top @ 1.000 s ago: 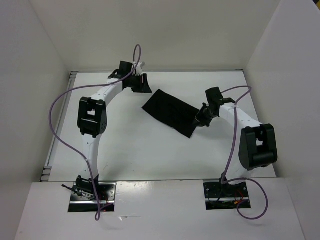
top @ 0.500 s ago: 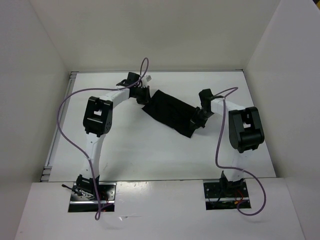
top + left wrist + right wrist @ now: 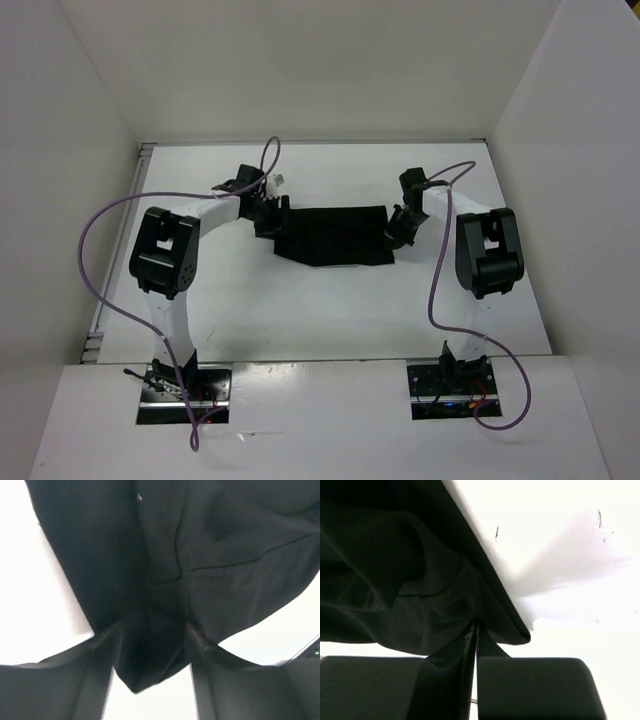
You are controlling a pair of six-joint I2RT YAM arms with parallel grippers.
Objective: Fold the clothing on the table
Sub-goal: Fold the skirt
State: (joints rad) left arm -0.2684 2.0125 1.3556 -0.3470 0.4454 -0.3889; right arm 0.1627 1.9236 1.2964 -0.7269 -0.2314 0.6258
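The clothing [image 3: 335, 237] lies as a dark, roughly rectangular band, drawn out sideways and mostly flat, with a looser, bulkier edge toward its left end. The white table [image 3: 300, 310] shows bare on every side of it.

At the clothing's left end sits the left gripper [image 3: 270, 213]. In the wrist view its fingers [image 3: 102, 655] stand apart with a bunched corner of cloth filling the gap. Whether they press that wad or have let it go I cannot tell.

At the clothing's right end sits the right gripper [image 3: 397, 228]. Its wrist view shows the two fingers [image 3: 535, 685] pressed together to a thin seam, with a hemmed edge of the cloth pinched between them and a loose fold swelling just beyond, so this gripper is clenched on the clothing.

The step in hand looks like laying out and straightening: the band is stretched between the two ends, ready for a crosswise fold. The next move probably calls for a sure hold at the left end. If the left fingers are slack, they should close on that corner first. One end could then be lifted and carried over the clothing to meet the other, low enough that the layers underneath do not drag or bunch.
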